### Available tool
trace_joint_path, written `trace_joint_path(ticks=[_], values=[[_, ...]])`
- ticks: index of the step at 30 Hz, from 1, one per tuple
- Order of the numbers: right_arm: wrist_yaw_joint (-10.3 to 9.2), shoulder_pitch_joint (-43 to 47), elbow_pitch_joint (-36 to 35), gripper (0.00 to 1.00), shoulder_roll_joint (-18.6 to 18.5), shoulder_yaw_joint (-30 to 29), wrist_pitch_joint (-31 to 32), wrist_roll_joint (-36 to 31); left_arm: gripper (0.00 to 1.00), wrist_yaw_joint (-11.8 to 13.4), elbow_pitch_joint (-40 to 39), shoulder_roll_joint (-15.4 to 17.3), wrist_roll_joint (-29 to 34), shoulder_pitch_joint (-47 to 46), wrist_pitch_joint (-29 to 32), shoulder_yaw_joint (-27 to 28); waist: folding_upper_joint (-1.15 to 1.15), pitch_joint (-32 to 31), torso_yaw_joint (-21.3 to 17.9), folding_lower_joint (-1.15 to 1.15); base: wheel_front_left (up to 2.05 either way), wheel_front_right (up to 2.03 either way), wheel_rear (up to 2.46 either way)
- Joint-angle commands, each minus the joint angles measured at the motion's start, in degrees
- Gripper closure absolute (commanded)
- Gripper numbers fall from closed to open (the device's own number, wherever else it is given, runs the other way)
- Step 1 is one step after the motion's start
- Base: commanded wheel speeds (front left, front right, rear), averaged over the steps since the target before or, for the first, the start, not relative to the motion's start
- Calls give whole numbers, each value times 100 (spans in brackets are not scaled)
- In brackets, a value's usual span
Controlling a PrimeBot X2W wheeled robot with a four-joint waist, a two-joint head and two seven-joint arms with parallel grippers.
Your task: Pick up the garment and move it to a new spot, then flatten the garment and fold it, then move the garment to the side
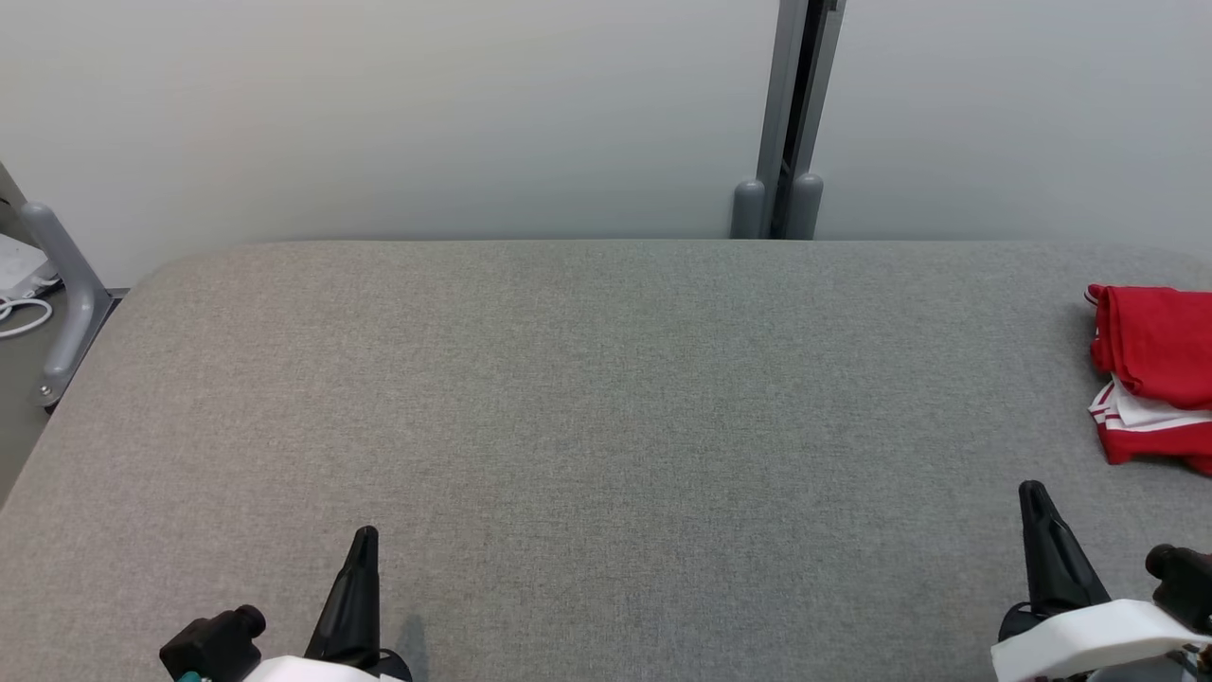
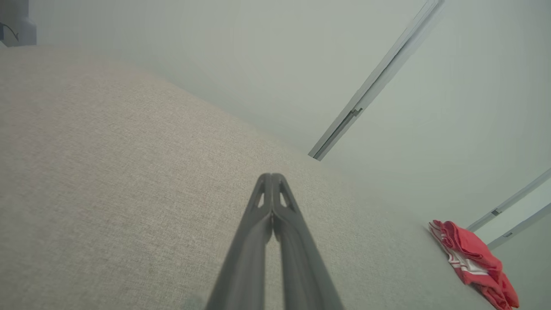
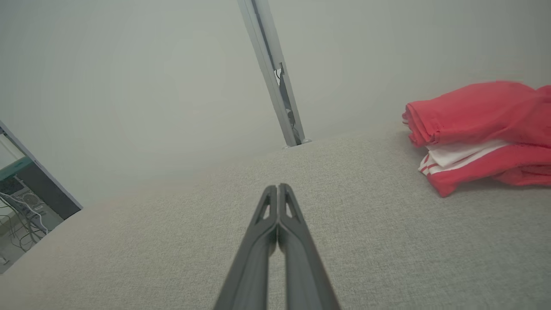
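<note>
A grey fabric-covered surface (image 1: 606, 426) with rounded far corners meets a plain pale wall (image 1: 379, 114). A vertical metal rail (image 1: 793, 95) runs up the wall, with two grey rounded caps (image 1: 748, 210) at its foot. Off the surface's left edge are a grey tubular bar (image 1: 66, 284) and a looped white cable (image 1: 24, 317).

garment (image 1: 1157, 369) cut off by right edge, wrist views hazy
</note>
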Motion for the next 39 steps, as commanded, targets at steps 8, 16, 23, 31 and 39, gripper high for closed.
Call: trace_joint_path(ticks=[8, 16, 23, 31, 39], values=[[0, -146, -137, 100, -23, -318, 340, 893, 100, -27, -29, 28, -766, -358, 93, -91, 0, 10, -30, 0, 0, 0, 0], [0, -164, -160, 100, -19, -560, 628, 1606, 100, -39, -12, 32, -1383, -505, 171, -169, 0, 22, -61, 0, 0, 0, 0], [0, -181, -177, 100, -17, -755, 862, 2178, 100, -49, -4, 35, -1877, -616, 234, -231, 0, 31, -88, 0, 0, 0, 0], [0, -198, -197, 100, -13, -988, 1141, 2850, 100, -56, 9, 39, -2457, -742, 312, -303, 0, 44, -122, 0, 0, 0, 0], [0, -212, -210, 100, -10, -1179, 1371, 3401, 100, -64, 24, 43, -2934, -850, 378, -360, 0, 55, -153, 0, 0, 0, 0]])
